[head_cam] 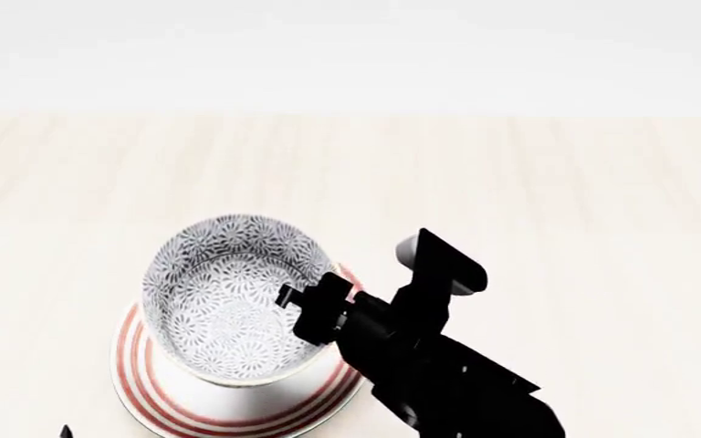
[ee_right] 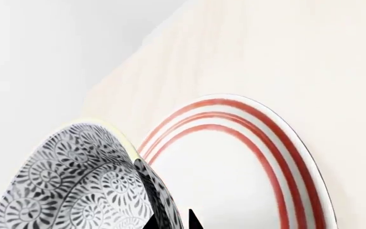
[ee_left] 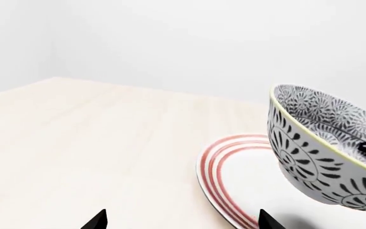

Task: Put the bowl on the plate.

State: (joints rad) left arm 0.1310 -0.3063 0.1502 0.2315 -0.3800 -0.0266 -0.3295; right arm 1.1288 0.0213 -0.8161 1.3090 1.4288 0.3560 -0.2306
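White bowl point(head_cam: 235, 306) with blue-grey floral pattern; white plate point(head_cam: 162, 401) with three red rings.

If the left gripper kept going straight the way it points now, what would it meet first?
Probably nothing soon: the left gripper is open, and bare table stretches ahead of it. The plate and the tilted bowl lie off to one side of that line, though depth is hard to judge.

No readable text, labels, brands, numbers or signs were visible in any view. The bowl point(head_cam: 235, 297) carried only a floral pattern, the plate point(head_cam: 143, 388) only red rings; neither bore lettering. The tabletop point(head_cam: 570, 201) was plain pale wood grain, unmarked.
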